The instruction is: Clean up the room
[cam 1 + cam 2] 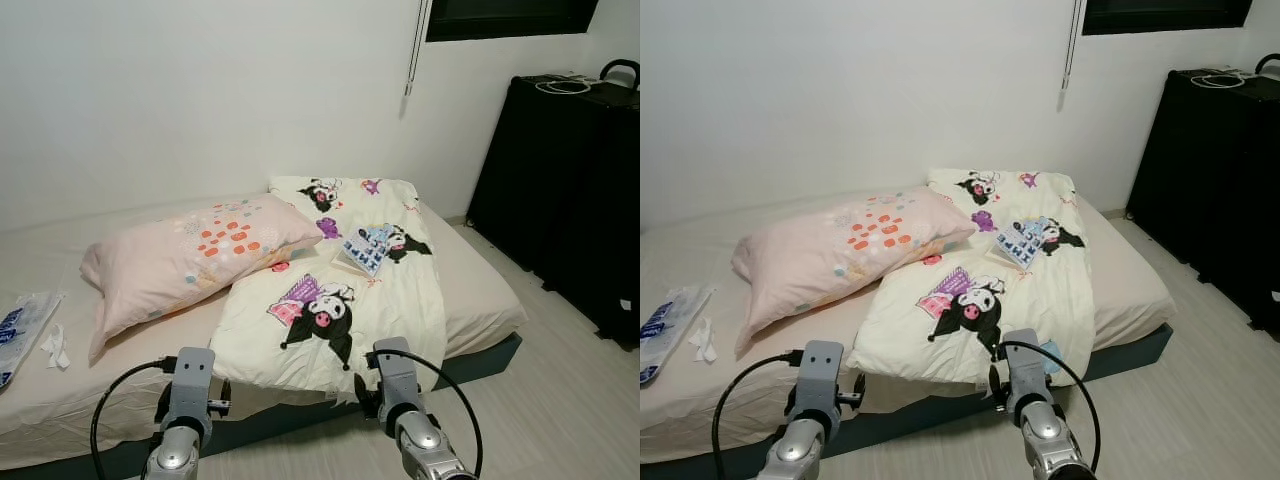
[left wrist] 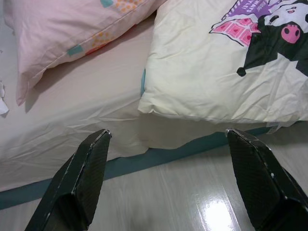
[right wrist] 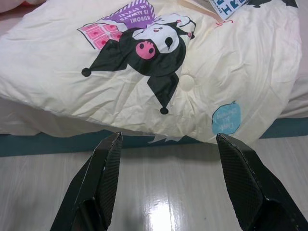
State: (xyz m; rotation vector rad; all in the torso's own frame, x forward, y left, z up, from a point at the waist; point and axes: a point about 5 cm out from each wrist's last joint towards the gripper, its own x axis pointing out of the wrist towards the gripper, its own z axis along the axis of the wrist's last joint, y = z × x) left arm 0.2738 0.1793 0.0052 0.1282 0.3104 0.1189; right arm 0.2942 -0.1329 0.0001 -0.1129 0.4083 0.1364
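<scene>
Across bed (image 1: 480,290), comforter (image 1: 350,290) lengthwise wallward.

1. A tall black cabinet (image 1: 570,190) is seen against the right wall, well apart from the bed.
2. A white coiled cable (image 1: 562,87) is laid on the cabinet's top.
3. A dark window (image 1: 510,17) is set high in the plain white wall (image 1: 200,90).
4. A thin white cord (image 1: 412,50) is hung beside the window.
5. A pale glossy wood-plank floor (image 1: 560,400) is spread at the right.
</scene>
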